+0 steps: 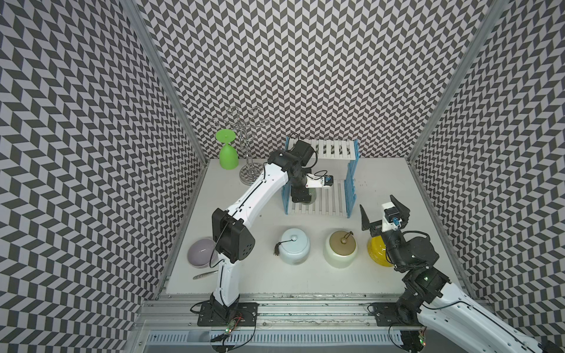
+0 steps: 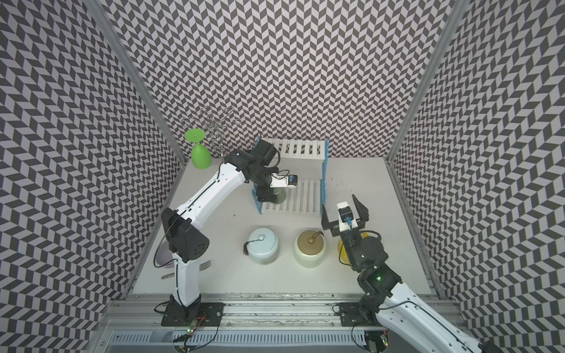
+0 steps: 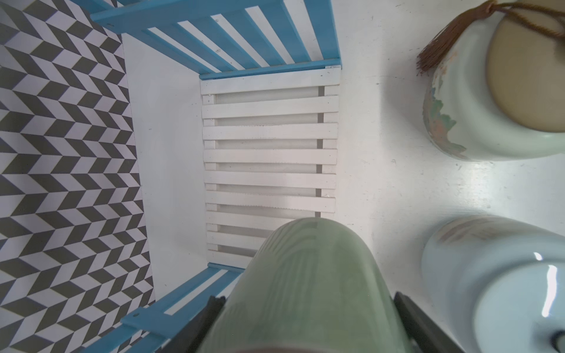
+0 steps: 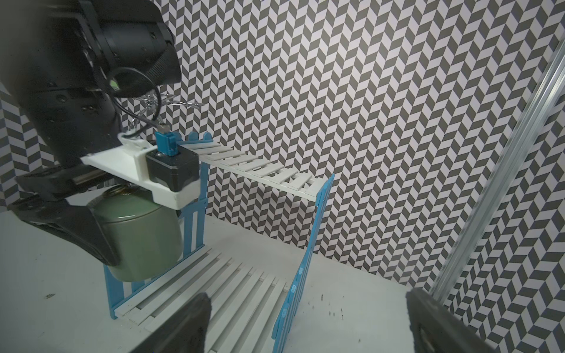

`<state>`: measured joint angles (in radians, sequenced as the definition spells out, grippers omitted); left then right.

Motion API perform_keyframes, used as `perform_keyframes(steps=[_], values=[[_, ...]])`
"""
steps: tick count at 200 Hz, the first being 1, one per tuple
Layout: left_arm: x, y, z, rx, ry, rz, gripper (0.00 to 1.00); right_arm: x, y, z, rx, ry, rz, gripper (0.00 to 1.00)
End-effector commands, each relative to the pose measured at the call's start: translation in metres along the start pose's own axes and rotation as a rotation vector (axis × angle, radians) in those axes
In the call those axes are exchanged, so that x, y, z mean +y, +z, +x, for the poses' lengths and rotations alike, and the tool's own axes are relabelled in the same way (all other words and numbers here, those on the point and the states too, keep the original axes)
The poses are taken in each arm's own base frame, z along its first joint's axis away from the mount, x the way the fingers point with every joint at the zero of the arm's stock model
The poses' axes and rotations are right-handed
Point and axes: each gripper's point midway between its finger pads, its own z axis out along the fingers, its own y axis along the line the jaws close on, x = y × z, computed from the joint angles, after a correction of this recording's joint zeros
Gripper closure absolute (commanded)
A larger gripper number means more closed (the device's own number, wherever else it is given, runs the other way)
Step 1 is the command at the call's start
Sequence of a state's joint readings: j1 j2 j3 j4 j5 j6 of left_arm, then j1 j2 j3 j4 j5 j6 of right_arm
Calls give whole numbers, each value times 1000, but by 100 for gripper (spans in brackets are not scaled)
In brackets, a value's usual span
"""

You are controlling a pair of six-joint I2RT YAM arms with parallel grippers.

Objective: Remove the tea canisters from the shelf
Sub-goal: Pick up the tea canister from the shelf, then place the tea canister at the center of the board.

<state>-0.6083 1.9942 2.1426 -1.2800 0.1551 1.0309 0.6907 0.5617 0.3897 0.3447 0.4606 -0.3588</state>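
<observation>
My left gripper (image 3: 308, 305) is shut on the small sage green canister (image 3: 315, 275), a black finger on each side, at the front left corner of the shelf's (image 1: 324, 201) lower board. The right wrist view shows that canister (image 4: 140, 238) beside the blue picket side; whether it rests on the slats I cannot tell. In both top views the wrist hides most of it. The pale blue (image 1: 294, 247), cream (image 1: 341, 249) and yellow (image 1: 377, 252) canisters stand on the table in front of the shelf. Above the yellow one, my right gripper (image 1: 383, 214) is open and holds nothing.
A bright green upturned goblet (image 1: 227, 152) and a chrome wire stand (image 1: 247, 146) are at the back left. A purple bowl (image 1: 200, 252) and a fork (image 1: 203, 275) lie at the left edge behind my left arm. The shelf's upper board (image 1: 333, 149) carries nothing.
</observation>
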Motion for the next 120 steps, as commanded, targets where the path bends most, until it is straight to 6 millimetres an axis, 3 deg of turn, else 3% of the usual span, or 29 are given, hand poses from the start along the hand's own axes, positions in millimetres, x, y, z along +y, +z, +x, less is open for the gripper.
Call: perform_keyframes(steps=[1, 72, 120], values=[[-7, -36, -10, -63, -4, -53, 83, -4, -1, -4, -28, 11, 23, 0], [-45, -72, 36, 2, -27, -97, 83, -6, 0, -2, -22, 14, 36, 0], [-72, -78, 73, 58, -72, -104, 82, -7, 0, -1, -21, 11, 44, 1]])
